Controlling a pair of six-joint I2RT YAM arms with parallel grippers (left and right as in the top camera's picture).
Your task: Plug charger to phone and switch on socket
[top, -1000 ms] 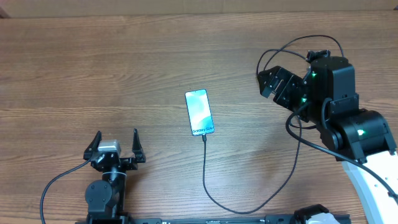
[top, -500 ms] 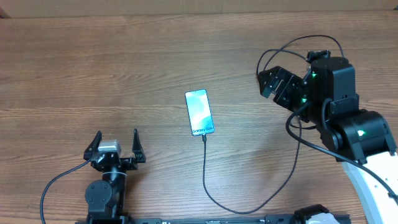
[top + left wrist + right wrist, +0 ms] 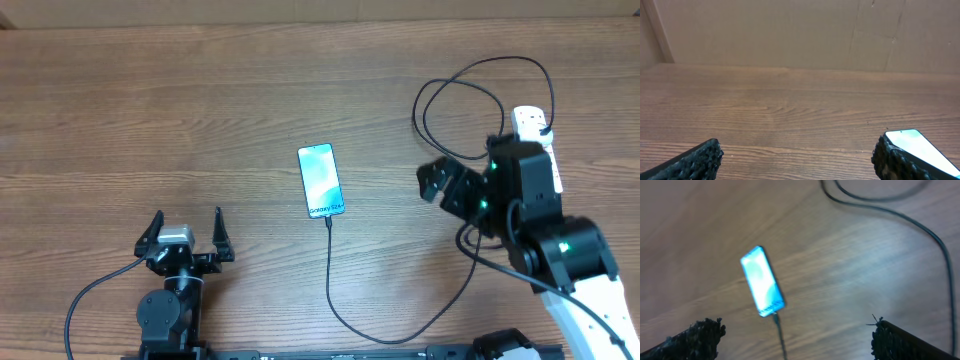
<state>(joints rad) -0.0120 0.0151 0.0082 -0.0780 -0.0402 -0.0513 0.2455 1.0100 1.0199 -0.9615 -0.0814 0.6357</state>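
Wooden table | left claw spread, empty | right claw spread (empty too)

Right claw back — socket uncovered

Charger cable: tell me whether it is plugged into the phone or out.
In: the thin black charger cable runs into the bottom edge of the slim blue-teal smartphone, with no gap.

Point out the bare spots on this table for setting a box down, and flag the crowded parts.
Widest bare wood: the far-left stretch, left of the phone and beyond the left tool. Also free: the gap between phone and right arm. Crowded: the right side, where the black cable loops near the arm and white power strip.
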